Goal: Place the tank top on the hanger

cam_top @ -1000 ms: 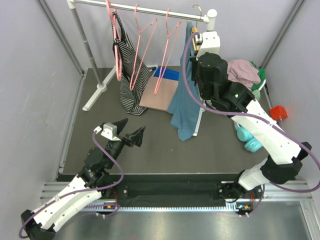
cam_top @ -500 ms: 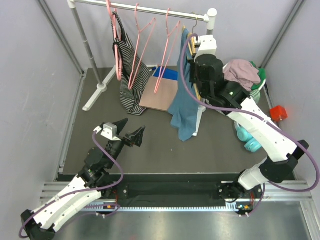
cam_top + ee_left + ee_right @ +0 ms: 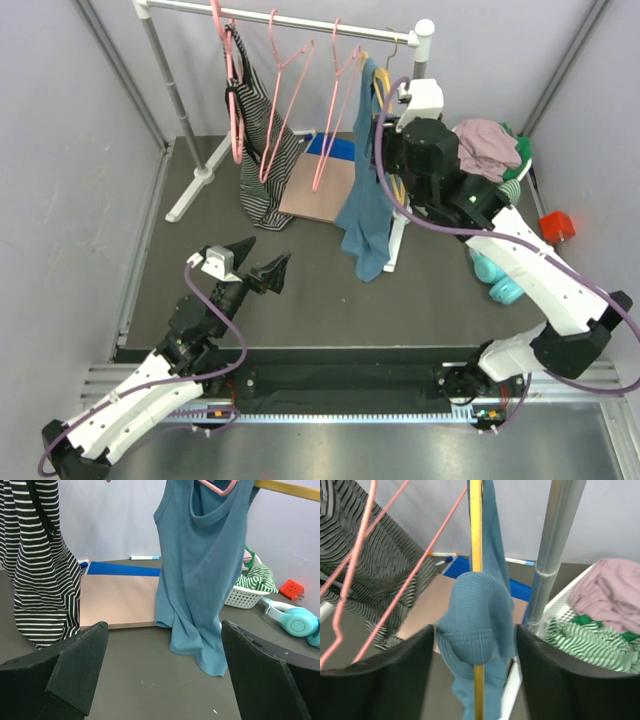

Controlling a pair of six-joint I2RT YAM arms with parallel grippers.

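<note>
A: Up at the right end of the metal rail (image 3: 290, 20), what is seen from above?

B: The tank top (image 3: 365, 170) is seen hanging in soft teal folds over the thin yellow hanger (image 3: 383, 80), beside wiry pink hangers (image 3: 285, 90) and a striped garment (image 3: 262, 150). The left gripper (image 3: 262, 258) is held low over the dark mat, well apart from it, with its jaws spread.

A: And through the left wrist camera?

B: Blunt black fingers (image 3: 75, 670) are shown parted and empty. Beyond them the tank top's scooped neck and limp hem are seen, with a flat tan board (image 3: 120, 600) behind.

A: And the right wrist?

B: The right gripper (image 3: 474, 630) is shown released, with one finger on either side of the hanger's straight yellow bar. Ribbed teal fabric is bunched over that bar. No contact with the fingers can be made out. A smooth metal post (image 3: 560, 530) and a white basket (image 3: 555, 615) of crumpled cloth are seen alongside.
</note>
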